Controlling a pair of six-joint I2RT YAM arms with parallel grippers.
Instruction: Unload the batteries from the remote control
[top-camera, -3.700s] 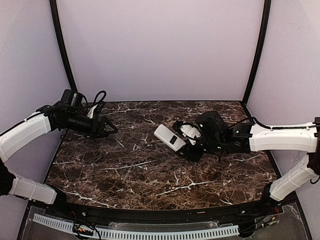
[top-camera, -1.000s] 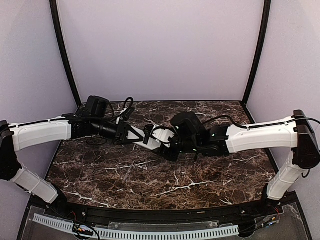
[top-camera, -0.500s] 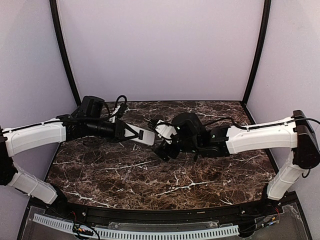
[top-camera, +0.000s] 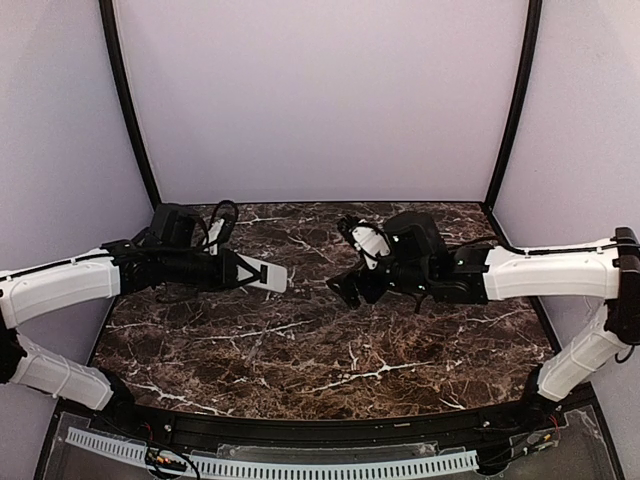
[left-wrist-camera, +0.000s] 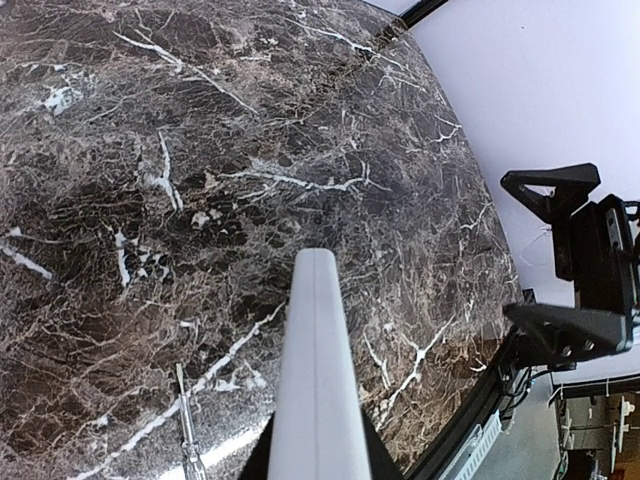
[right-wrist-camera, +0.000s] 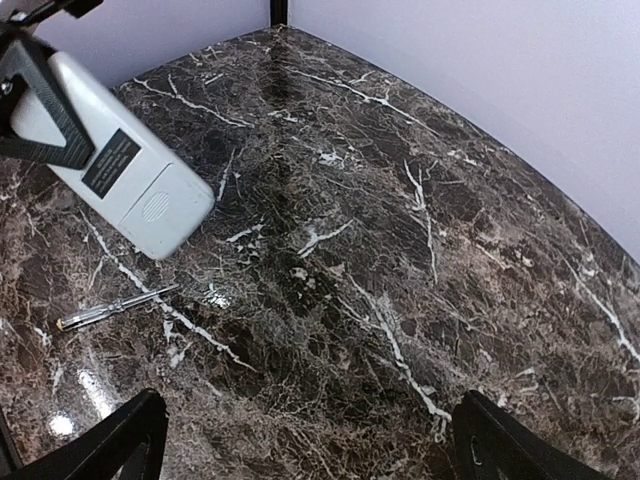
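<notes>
The white remote control (top-camera: 265, 276) hangs above the table at left of centre, one end clamped in my left gripper (top-camera: 240, 272), which is shut on it. In the left wrist view the remote (left-wrist-camera: 317, 370) juts straight out from between the jaws. The right wrist view shows the remote's (right-wrist-camera: 125, 170) back, with a dark label and a closed cover panel. My right gripper (top-camera: 346, 258) is open and empty, a short way to the right of the remote; its black fingers (right-wrist-camera: 115, 445) stand far apart over bare marble. The batteries are hidden.
A thin screwdriver (right-wrist-camera: 115, 308) with a clear handle lies on the dark marble table (top-camera: 300, 350) under the remote, and the same screwdriver (left-wrist-camera: 188, 440) appears in the left wrist view. Lilac walls close in the back and sides. The open right gripper (left-wrist-camera: 565, 255) also shows from the left wrist.
The right gripper let go of the remote, opened wide and drew back to the right. The left arm pulled the remote away to the left.
</notes>
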